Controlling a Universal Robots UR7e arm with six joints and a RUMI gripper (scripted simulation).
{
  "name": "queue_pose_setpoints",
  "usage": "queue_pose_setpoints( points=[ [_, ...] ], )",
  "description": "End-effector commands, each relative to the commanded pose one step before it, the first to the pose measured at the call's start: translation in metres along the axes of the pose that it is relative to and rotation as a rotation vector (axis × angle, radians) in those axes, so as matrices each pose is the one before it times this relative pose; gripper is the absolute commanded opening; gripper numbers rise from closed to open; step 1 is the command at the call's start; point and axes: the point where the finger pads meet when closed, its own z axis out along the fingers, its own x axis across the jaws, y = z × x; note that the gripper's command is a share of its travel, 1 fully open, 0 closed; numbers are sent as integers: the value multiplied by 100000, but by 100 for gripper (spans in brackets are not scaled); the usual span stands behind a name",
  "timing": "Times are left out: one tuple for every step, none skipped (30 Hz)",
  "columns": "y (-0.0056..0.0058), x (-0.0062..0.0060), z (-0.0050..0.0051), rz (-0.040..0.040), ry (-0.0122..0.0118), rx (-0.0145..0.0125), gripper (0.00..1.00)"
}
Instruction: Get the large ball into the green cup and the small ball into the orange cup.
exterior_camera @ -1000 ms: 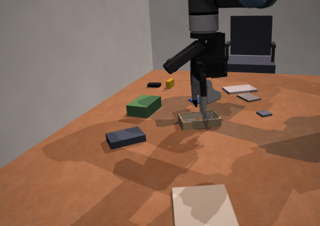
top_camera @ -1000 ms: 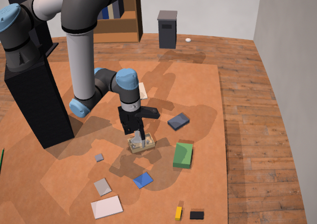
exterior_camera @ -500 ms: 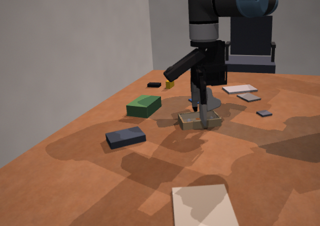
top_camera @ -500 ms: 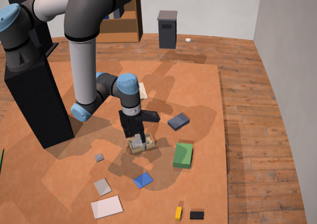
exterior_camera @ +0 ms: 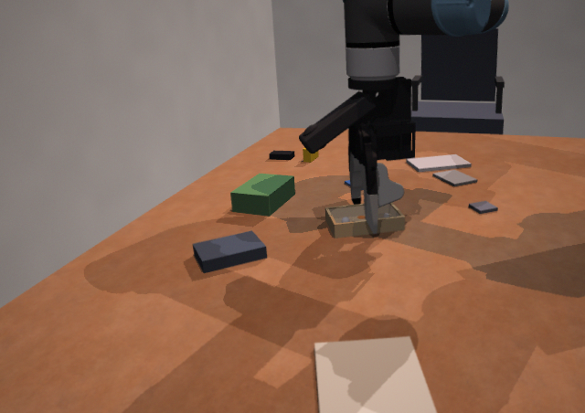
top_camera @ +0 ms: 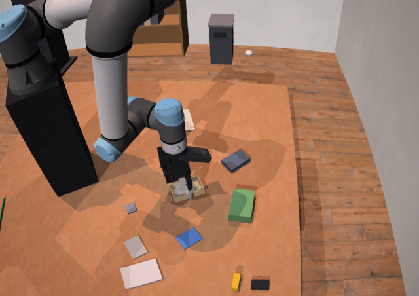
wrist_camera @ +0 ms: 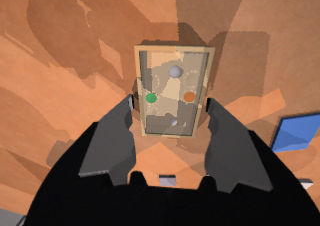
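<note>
Straddling the covered wooden puzzle (wrist_camera: 172,91), the gripper (wrist_camera: 170,108) is seen lowered over the middle of the counter (top_camera: 264,116). Its two fingers are spread about halfway, one on each long side of the puzzle. In the wrist view the fingertips sit just beside the puzzle's side walls, and a thin strip of counter is visible between each tip and the wood. Nothing is gripped; the fingers are released and hold no object. Whether a fingertip brushes the frame cannot be told.

The puzzle lies flat on the counter as a shallow rectangular tray under a clear cover. Inside it, two cups are seen: one green cup (wrist_camera: 150,98) on the left and one orange cup (wrist_camera: 189,96) on the right. Two grey balls are also counted. The large ball (wrist_camera: 174,71) rests near the far end, apart from both cups. The small ball (wrist_camera: 173,122) rests near the close end, between the fingers, also outside both cups.

Around the puzzle, other flat items are scattered on the counter. One green block (top_camera: 241,205) lies near the puzzle on one side. One dark slate block (top_camera: 236,160) and one blue tile (top_camera: 188,238) are placed a little away. Two grey tiles are counted, a small one (top_camera: 131,207) and a larger one (top_camera: 135,247). One white slab (top_camera: 141,273), one yellow block (top_camera: 236,281), one black block (top_camera: 260,283) and one cream sheet (exterior_camera: 375,377) are also present.
</note>
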Motion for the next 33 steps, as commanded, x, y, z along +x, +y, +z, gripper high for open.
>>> queue_pose_setpoints(
  points=[
    [-48, 44, -32, 0, 90, 95, 55],
    [0, 0, 0, 0, 0, 0, 55],
    [0, 0, 0, 0, 0, 0, 55],
    [0, 0, 0, 0, 0, 0, 55],
    [0, 0, 0, 0, 0, 0, 55],
    [0, 0, 0, 0, 0, 0, 55],
    [0, 0, 0, 0, 0, 0, 55],
    [0, 0, 0, 0, 0, 0, 55],
    [0, 0, 0, 0, 0, 0, 55],
    [0, 0, 0, 0, 0, 0, 55],
    [0, 0, 0, 0, 0, 0, 55],
    [0, 0, 0, 0, 0, 0, 55],
    [0, 0, 0, 0, 0, 0, 55],
    [0, 0, 0, 0, 0, 0, 55],
    [0, 0, 0, 0, 0, 0, 55],
    [0, 0, 0, 0, 0, 0, 55],
    [0, 0, 0, 0, 0, 0, 55],
    [0, 0, 0, 0, 0, 0, 55],
    [0, 0, 0, 0, 0, 0, 55],
    [0, 0, 0, 0, 0, 0, 55],
    [0, 0, 0, 0, 0, 0, 55],
    [0, 0, 0, 0, 0, 0, 55],
    [0, 0, 0, 0, 0, 0, 55],
    [0, 0, 0, 0, 0, 0, 55],
    [0, 0, 0, 0, 0, 0, 55],
    [0, 0, 0, 0, 0, 0, 55],
    [0, 0, 0, 0, 0, 0, 55],
    [0, 0, 0, 0, 0, 0, 44],
    [0, 0, 0, 0, 0, 0, 44],
    [0, 0, 0, 0, 0, 0, 44],
    [0, 0, 0, 0, 0, 0, 44],
    [0, 0, 0, 0, 0, 0, 44],
    [0, 0, 0, 0, 0, 0, 44]
  ],
)
